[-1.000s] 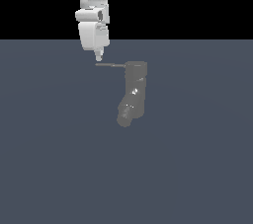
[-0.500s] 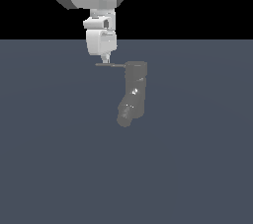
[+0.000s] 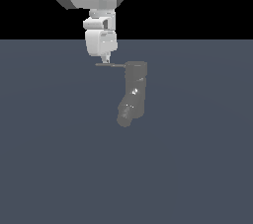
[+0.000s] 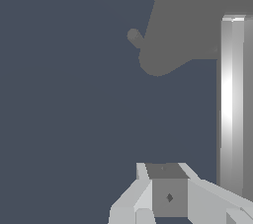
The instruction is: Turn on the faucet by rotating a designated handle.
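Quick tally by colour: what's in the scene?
Dark grey: 2, the faucet and its handle
White: 1, the gripper on the arm
Total: 3

Open grey floor [image 3: 54, 168] is seen on all sides of the faucet [image 3: 133, 94]; nothing else stands on it. Passage from above at the exterior view's left is blocked by the handle [image 3: 109, 64], which juts level from the faucet's top. The gripper [image 3: 105, 60] is placed partway along the handle. The spout [image 3: 126, 114] is angled down toward the viewer.
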Robot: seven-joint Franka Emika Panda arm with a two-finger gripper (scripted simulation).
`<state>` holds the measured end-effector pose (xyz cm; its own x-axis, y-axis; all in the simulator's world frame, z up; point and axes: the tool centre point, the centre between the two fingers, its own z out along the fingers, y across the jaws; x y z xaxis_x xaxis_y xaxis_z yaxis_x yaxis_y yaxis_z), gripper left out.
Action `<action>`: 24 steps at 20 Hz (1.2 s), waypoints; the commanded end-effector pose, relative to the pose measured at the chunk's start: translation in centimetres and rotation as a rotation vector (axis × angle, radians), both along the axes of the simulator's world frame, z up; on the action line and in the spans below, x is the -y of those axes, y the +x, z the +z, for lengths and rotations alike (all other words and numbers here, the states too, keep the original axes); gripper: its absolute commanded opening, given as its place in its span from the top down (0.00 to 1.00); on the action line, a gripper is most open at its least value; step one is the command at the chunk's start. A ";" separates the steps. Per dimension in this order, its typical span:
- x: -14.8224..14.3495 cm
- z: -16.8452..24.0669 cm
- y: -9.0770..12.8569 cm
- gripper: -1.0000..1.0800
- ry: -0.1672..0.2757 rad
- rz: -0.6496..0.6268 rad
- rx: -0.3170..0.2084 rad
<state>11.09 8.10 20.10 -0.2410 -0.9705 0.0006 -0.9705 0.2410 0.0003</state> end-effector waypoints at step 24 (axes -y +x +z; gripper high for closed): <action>-1.5 0.0 -7.0 1.00 0.000 0.000 0.000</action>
<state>4.75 9.23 20.11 -0.2458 -0.9693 -0.0004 -0.9693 0.2458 -0.0033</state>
